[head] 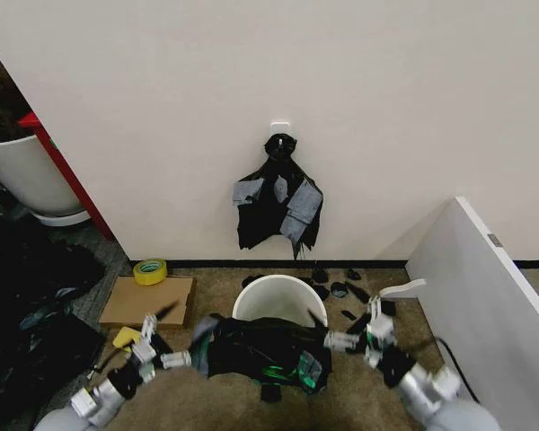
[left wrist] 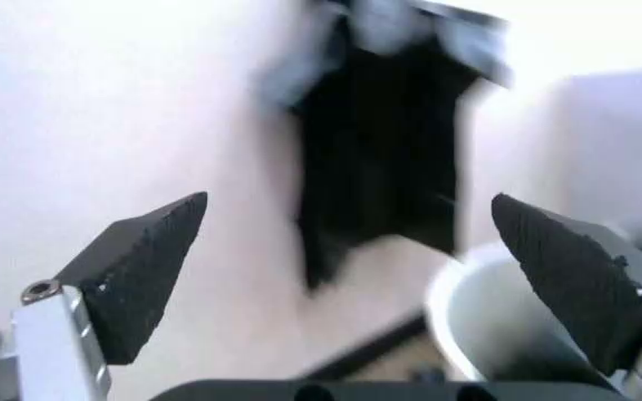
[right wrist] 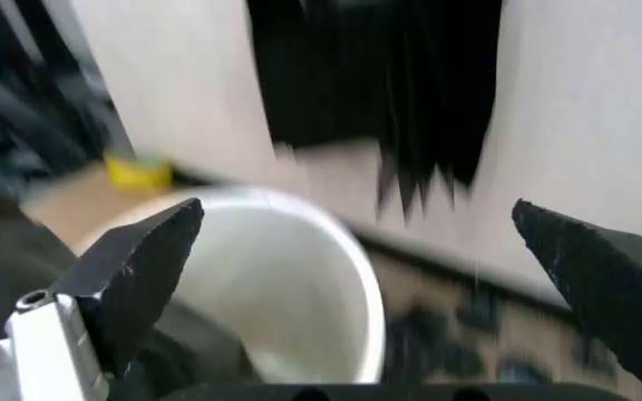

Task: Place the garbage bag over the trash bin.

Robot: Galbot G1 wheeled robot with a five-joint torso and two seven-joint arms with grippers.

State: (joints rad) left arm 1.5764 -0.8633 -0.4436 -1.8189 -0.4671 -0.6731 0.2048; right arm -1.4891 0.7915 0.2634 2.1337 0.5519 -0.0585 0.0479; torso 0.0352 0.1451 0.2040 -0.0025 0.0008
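The trash bin (head: 271,301), a round cream-white bucket, stands on the brown floor near the far wall; the garbage bag (head: 260,352), glossy, black and crinkled with a glint of green low down, is draped across the bin's near side, leaving the far part of the rim and the pale inside bare. The left gripper (head: 153,325) hovers just left of the bag, fingers spread wide and holding nothing; the right gripper (head: 346,330) hovers just right of it, fingers likewise wide apart and empty. Judging from this, the bag could slide off the near side, since nothing grips it and the bin's smooth walls offer little hold; a gripper closing on one thin layer might also tear it or tug the light bin over. A knotted bunch of black bags (head: 277,205) with grey patches hangs on the wall beyond; a yellow tape roll (head: 150,271) lies far left on cardboard (head: 149,301).
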